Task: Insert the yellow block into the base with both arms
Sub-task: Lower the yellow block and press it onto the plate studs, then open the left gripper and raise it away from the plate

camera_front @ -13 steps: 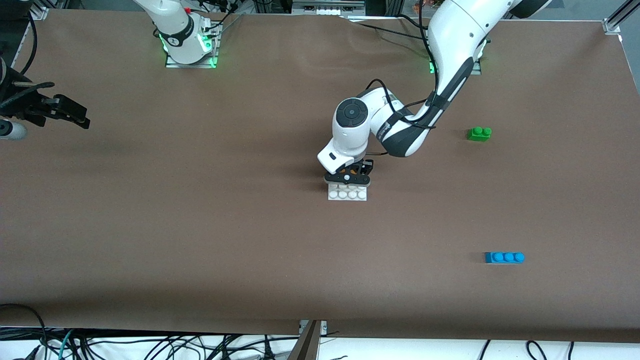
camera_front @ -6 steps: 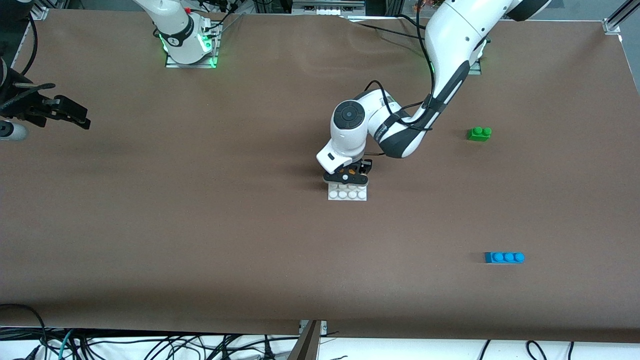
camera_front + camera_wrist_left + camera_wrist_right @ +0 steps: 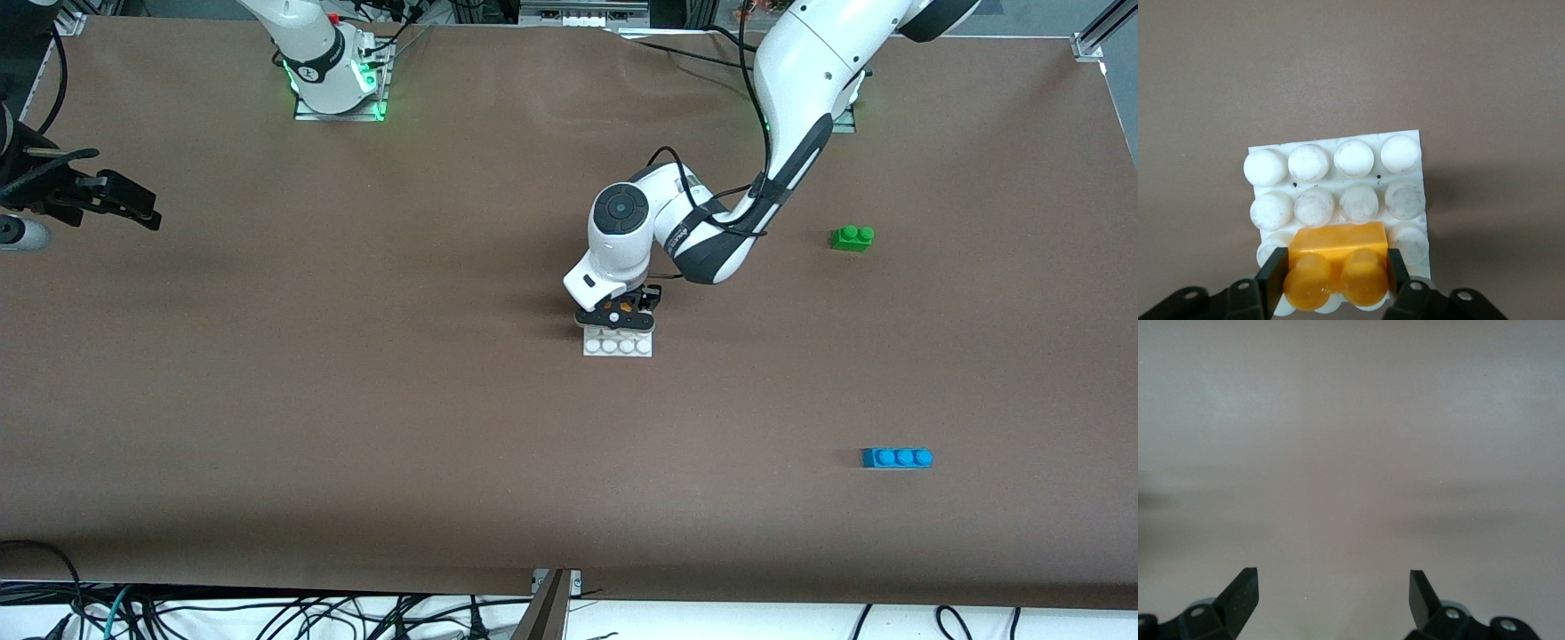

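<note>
The white base [image 3: 618, 345] lies mid-table; in the left wrist view [image 3: 1338, 200] its 4x4 studs show. My left gripper [image 3: 620, 316] is low over the base's edge farther from the front camera, shut on the yellow block [image 3: 1336, 270], studs up, held over the base's studs there. Only a sliver of the block [image 3: 627, 308] shows in the front view. My right gripper [image 3: 120, 203] waits above the right arm's end of the table, open and empty; its wrist view [image 3: 1333, 593] shows only bare table.
A green two-stud brick [image 3: 852, 236] lies toward the left arm's end of the table. A blue three-stud brick [image 3: 896, 457] lies nearer the front camera on that same end. Cables hang below the table's front edge.
The left arm's upper links have shifted slightly; the left gripper with the yellow block has stayed at the base. The right arm has not moved.
</note>
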